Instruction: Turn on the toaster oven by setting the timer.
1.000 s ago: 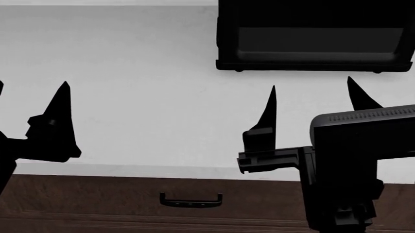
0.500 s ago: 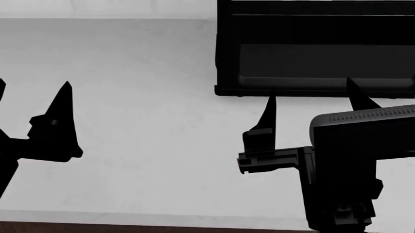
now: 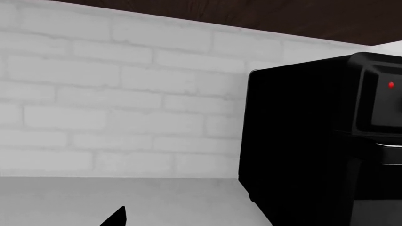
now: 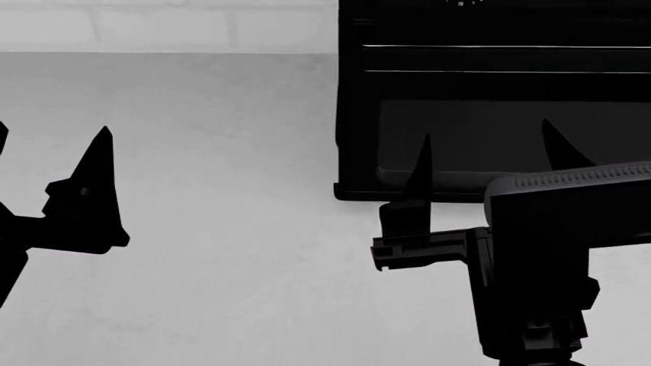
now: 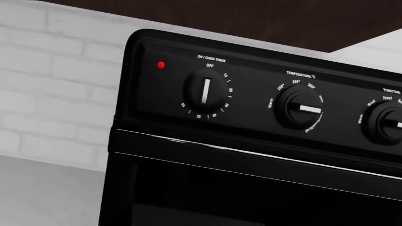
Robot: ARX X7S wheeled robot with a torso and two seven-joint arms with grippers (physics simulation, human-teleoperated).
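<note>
Both arms render flat matte black. The right end effector (image 4: 486, 164) ends in two slim, pointed, blade-like fingers (image 4: 421, 169) on a stepped blocky base; behind it sits a rounded housing with a ribbed edge. The left end effector (image 4: 81, 200) shows one similar triangular finger.

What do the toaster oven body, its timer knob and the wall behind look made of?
Toaster oven: black, smooth casing, probably painted metal or plastic; thin shiny trim lines. Timer: black knob, likely plastic, with a pale pointer bar. Wall: white-painted brick, visible mortar joints.
</note>
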